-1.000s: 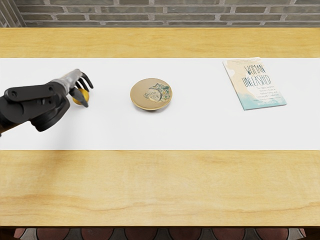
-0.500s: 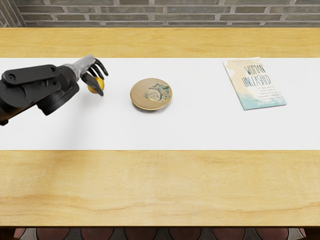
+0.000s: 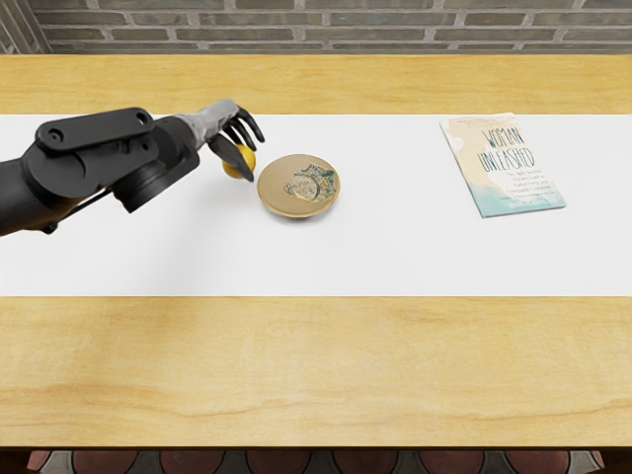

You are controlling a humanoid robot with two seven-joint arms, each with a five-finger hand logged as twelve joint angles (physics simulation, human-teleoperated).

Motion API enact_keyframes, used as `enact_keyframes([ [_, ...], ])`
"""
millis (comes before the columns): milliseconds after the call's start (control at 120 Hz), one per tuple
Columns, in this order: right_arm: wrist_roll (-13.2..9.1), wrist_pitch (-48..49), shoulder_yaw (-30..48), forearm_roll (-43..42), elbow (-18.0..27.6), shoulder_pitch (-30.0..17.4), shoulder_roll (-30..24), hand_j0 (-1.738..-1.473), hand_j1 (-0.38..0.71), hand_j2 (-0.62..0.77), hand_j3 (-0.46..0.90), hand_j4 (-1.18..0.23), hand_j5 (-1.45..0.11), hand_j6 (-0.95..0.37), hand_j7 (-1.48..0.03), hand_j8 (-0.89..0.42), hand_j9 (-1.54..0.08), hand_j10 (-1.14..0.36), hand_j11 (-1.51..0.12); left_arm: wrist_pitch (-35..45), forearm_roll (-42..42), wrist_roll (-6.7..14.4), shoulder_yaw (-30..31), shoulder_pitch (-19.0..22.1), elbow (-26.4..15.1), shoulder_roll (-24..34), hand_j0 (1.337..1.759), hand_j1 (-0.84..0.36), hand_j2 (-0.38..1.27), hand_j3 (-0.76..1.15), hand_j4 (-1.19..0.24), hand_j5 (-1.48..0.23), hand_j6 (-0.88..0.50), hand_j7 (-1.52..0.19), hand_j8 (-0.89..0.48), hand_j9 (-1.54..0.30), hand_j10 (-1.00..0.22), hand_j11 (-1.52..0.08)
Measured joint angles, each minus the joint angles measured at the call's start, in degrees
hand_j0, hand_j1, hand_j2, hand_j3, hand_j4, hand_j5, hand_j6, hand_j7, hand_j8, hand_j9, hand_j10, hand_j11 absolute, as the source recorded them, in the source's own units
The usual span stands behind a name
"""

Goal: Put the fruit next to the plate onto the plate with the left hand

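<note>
Fruit [image 3: 243, 164], small round yellow-orange, clasped in left hand [image 3: 229, 128] just beside round tan plate [image 3: 276, 194]; probably light, firm, roll-prone: cup its middle

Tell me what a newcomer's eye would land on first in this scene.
The black left arm reaching in from the left edge stands out most, its left hand curled around a small yellow fruit just left of the plate. The round golden plate sits mid-table on the white runner. A pale book lies far right.
</note>
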Motion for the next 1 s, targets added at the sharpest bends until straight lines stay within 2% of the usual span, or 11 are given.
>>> enact_keyframes([
  [92,0.0,0.0,0.0,0.0,0.0,0.0,0.0,-1.658,-0.33,0.0,0.0,-0.02,-0.02,-0.02,-0.02,-0.02,-0.02,-0.02,-0.02,-0.1,0.1,0.3,-0.3,-0.1,0.1,-1.5,1.657,-0.29,0.43,0.0,-0.66,-0.88,-0.67,-0.87,-0.51,-0.87,-0.58,-0.87],
  [108,0.0,0.0,0.0,0.0,0.0,0.0,0.0,-1.658,-0.33,0.0,0.0,-0.02,-0.02,-0.02,-0.02,-0.02,-0.02,-0.02,-0.02,-0.2,0.0,0.4,-0.3,-0.2,0.1,-1.8,1.657,-0.29,0.44,0.0,-0.66,-0.88,-0.66,-0.87,-0.51,-0.88,-0.55,-0.87],
  [258,0.0,0.0,0.0,0.0,0.0,0.0,0.0,-1.658,-0.33,0.0,0.0,-0.02,-0.02,-0.02,-0.02,-0.02,-0.02,-0.02,-0.02,-0.3,0.0,0.9,-0.7,-0.5,0.2,-3.5,1.657,-0.31,0.43,0.0,-0.66,-0.89,-0.65,-0.89,-0.48,-0.87,-0.57,-0.87],
  [517,0.0,0.0,0.0,0.0,0.0,0.0,0.0,-1.658,-0.33,0.0,0.0,-0.02,-0.02,-0.02,-0.02,-0.02,-0.02,-0.02,-0.02,-0.3,0.0,1.2,-0.9,-0.4,0.4,-4.6,1.657,-0.33,0.45,0.0,-0.66,-0.88,-0.64,-0.88,-0.46,-0.88,-0.54,-0.87],
  [708,0.0,0.0,0.0,0.0,0.0,0.0,0.0,-1.658,-0.33,0.0,0.0,-0.02,-0.02,-0.02,-0.02,-0.02,-0.02,-0.02,-0.02,-0.2,0.3,1.1,-0.9,0.1,0.5,-6.1,1.658,-0.34,0.48,0.0,-0.67,-0.87,-0.65,-0.87,-0.5,-0.87,-0.6,-0.87],
  [792,0.0,0.0,0.0,0.0,0.0,0.0,0.0,-1.658,-0.33,0.0,0.0,-0.02,-0.02,-0.02,-0.02,-0.02,-0.02,-0.02,-0.02,-0.2,0.3,1.0,-0.9,0.2,0.5,-6.1,1.658,-0.34,0.4,0.0,-0.65,-0.86,-0.64,-0.86,-0.52,-0.86,-0.61,-0.85],
  [825,0.0,0.0,0.0,0.0,0.0,0.0,0.0,-1.658,-0.33,0.0,0.0,-0.02,-0.02,-0.02,-0.02,-0.02,-0.02,-0.02,-0.02,-0.2,0.3,0.9,-1.1,0.3,0.5,-6.1,1.658,-0.32,0.36,0.0,-0.62,-0.81,-0.61,-0.81,-0.5,-0.81,-0.58,-0.81],
  [917,0.0,0.0,0.0,0.0,0.0,0.0,0.0,-1.658,-0.33,0.0,0.0,-0.02,-0.02,-0.02,-0.02,-0.02,-0.02,-0.02,-0.02,0.1,0.3,0.6,-1.5,0.3,0.5,-6.1,1.658,-0.09,0.23,0.0,-0.4,-0.53,-0.4,-0.53,-0.33,-0.53,-0.38,-0.53],
  [1000,0.0,0.0,0.0,0.0,0.0,0.0,0.0,-1.658,-0.33,0.0,0.0,-0.02,-0.02,-0.02,-0.02,-0.02,-0.02,-0.02,-0.02,0.2,0.2,0.5,-1.8,0.3,0.5,-6.1,1.658,0.06,0.15,0.0,-0.27,-0.36,-0.27,-0.36,-0.22,-0.36,-0.26,-0.35],
])
